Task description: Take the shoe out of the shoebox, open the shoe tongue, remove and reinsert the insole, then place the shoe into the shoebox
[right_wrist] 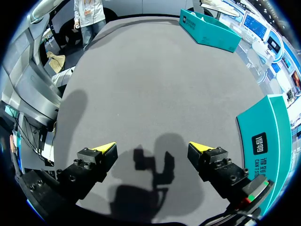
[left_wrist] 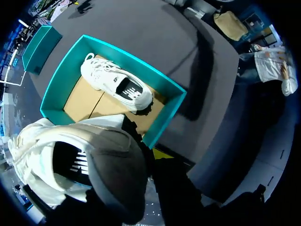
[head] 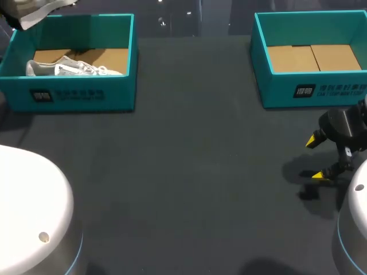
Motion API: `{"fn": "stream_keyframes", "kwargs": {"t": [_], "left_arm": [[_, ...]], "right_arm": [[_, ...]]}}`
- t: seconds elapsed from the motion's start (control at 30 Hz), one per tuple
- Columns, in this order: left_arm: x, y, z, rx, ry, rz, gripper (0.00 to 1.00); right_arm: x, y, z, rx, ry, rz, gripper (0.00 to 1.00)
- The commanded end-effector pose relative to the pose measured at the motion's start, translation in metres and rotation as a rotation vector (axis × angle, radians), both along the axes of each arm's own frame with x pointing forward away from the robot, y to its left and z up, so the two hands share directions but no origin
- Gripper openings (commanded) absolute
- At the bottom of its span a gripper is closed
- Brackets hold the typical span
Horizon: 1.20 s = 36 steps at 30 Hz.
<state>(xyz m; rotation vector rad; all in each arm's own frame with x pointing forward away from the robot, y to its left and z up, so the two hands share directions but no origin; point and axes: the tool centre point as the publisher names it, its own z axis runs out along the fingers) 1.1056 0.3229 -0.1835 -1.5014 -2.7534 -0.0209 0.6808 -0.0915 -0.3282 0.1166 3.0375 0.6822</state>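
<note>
A white shoe point(left_wrist: 70, 160) hangs close under my left wrist, above the left teal shoebox point(left_wrist: 56, 89). My left gripper point(left_wrist: 141, 156) is shut on it; only one yellow tip shows past the shoe. In the head view just a sliver of this held shoe point(head: 37, 12) appears over the left shoebox point(head: 80, 94). A second white shoe point(head: 71, 69) lies inside that box on its brown floor, also seen from above as the white shoe point(left_wrist: 115, 84). My right gripper point(head: 315, 157) stands open and empty low over the table near the right shoebox point(head: 309, 89); its fingers are wide apart in the right wrist view point(right_wrist: 153, 148).
The right teal shoebox holds only its brown cardboard floor point(head: 312, 57). Its wall point(right_wrist: 270, 141) stands close beside my right gripper. The dark grey tabletop point(head: 195, 160) stretches between the two boxes.
</note>
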Motion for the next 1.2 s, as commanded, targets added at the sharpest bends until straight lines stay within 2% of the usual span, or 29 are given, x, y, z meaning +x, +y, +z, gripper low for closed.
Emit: {"fn": "stream_keyframes", "kwargs": {"t": [0.03,0.27,0.5,0.53,0.93,1.2], "left_arm": [[0.006,0.005,0.002,0.025,-0.016,-0.508,0.00],[0.006,0.005,0.002,0.025,-0.016,-0.508,0.00],[0.018,0.000,-0.010,0.093,-0.079,-0.725,0.00],[0.021,0.001,-0.010,0.074,-0.065,-0.766,0.00],[0.021,0.001,-0.010,0.074,-0.065,-0.766,0.00],[0.045,-0.010,-0.039,0.110,-0.030,-0.752,0.00]], "right_arm": [[-0.002,0.000,0.000,-0.003,-0.002,-0.001,1.00],[-0.002,0.000,0.000,-0.003,-0.002,-0.001,1.00],[-0.002,0.000,0.000,-0.003,-0.002,-0.001,1.00],[-0.002,0.000,0.000,-0.003,-0.002,-0.001,1.00],[-0.002,0.000,0.000,-0.003,-0.002,-0.001,1.00],[-0.002,0.000,0.000,-0.003,-0.002,-0.001,1.00]]}}
